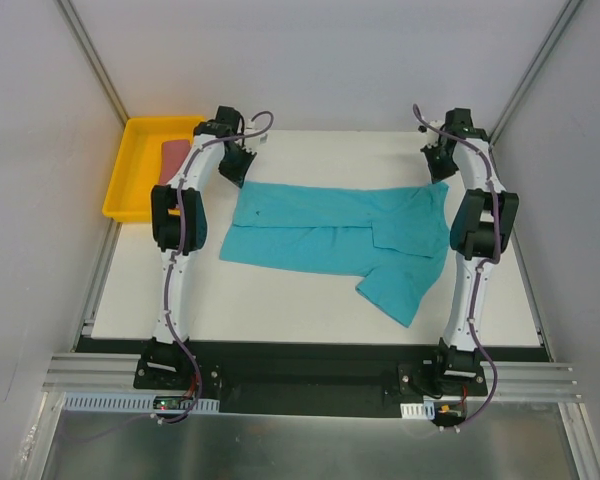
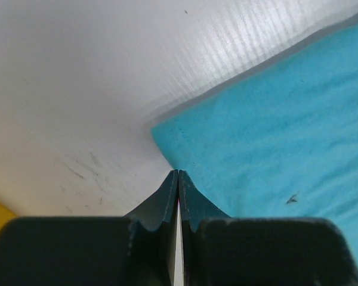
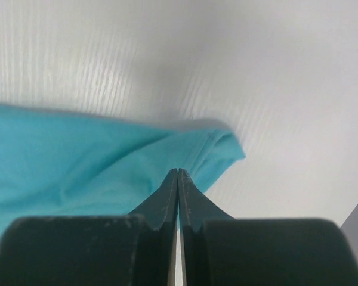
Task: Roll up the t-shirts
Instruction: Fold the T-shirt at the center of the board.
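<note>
Dark fingers (image 2: 158, 205) of the left gripper (image 2: 178, 174) crowd the foot of my left wrist feed. They are pressed together with no gap, their tips on the hem edge at a corner of the teal-blue t-shirt (image 1: 330, 230). Whether any cloth is caught between them I cannot tell. On my right wrist feed the right gripper (image 3: 178, 173) is likewise fully closed, its tips pinching teal cloth just beside a rounded corner of the garment. From the overhead camera I see the shirt spread out across the middle of the white table (image 1: 280, 310), 1 sleeve pointing toward the near edge, with the 2 grippers set at its far edge, 1 at each far corner. The dusty red-pink t-shirt (image 1: 174, 155) lies in the yellow tray (image 1: 118, 195) at the table's far left corner, near the left gripper.
</note>
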